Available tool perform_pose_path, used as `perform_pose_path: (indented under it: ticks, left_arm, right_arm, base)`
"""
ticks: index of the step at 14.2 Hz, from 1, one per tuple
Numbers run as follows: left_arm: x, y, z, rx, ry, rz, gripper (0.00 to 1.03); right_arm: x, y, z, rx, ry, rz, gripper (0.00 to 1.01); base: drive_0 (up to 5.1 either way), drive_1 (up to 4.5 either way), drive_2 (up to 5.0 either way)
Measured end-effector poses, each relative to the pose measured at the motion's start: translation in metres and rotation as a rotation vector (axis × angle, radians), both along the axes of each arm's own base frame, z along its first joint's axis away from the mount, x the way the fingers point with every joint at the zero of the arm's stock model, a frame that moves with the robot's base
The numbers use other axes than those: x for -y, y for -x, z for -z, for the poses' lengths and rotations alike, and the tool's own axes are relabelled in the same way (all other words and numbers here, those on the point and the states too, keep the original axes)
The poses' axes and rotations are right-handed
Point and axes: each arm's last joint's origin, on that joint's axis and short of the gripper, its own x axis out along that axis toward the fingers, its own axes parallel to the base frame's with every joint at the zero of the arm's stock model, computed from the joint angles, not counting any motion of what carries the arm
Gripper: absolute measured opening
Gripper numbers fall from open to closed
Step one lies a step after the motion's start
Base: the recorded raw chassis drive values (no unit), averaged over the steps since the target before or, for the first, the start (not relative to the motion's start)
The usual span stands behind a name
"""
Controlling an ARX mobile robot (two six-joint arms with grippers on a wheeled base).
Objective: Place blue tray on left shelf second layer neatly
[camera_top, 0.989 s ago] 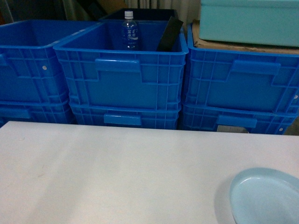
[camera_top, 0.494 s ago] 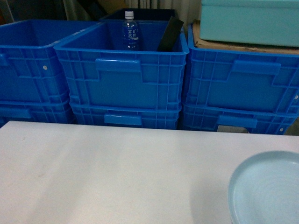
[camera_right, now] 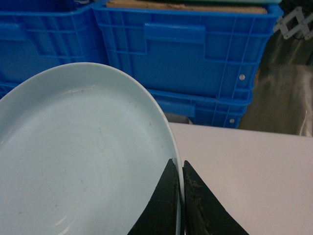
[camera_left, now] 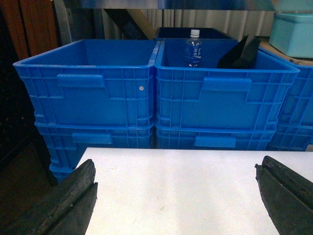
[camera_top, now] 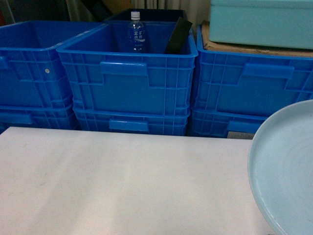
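Note:
The pale blue tray fills the right edge of the head view, lifted off the white table and tilted up. In the right wrist view the blue tray takes up the left half, and my right gripper is shut on its rim, one finger inside and one outside. My left gripper hangs open over the table's near left part, with nothing between its black fingers. The left shelf second layer cannot be made out; only a steel bar shows at the top of the left wrist view.
Stacked deep-blue crates stand right behind the table's far edge. The middle crate holds a water bottle and a black object. A turquoise box sits on cardboard on the right crates. A dark drop lies left of the table.
The blue tray has risen from low on the table at the right and tipped up, growing much larger in the head view. The crates and table have not moved.

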Motion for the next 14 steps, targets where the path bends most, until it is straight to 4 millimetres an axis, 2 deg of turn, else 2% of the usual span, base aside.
perform_pose_path:
  ticks: [6, 10, 11, 14]
  left_arm:
    - [0.0, 0.0, 0.0, 0.0, 0.0, 0.0, 0.98]
    - [0.0, 0.0, 0.0, 0.0, 0.0, 0.0, 0.98]
    - [0.0, 0.0, 0.0, 0.0, 0.0, 0.0, 0.98]
    - [0.0, 0.0, 0.0, 0.0, 0.0, 0.0, 0.98]
  right_arm:
    - [-0.012, 0.025, -0.035, 0.131, -0.005, -0.039, 0.02]
    - [-0.015, 0.042, -0.042, 0.151, -0.026, -0.041, 0.02]
    - [-0.017, 0.055, -0.046, 0.16, -0.038, -0.046, 0.02]
    - [-0.022, 0.071, -0.047, 0.163, -0.052, -0.072, 0.02]
  base:
    - [0.0, 0.0, 0.0]
    - [0.0, 0.0, 0.0]
    - [0.0, 0.0, 0.0]
    - [0.0, 0.0, 0.0]
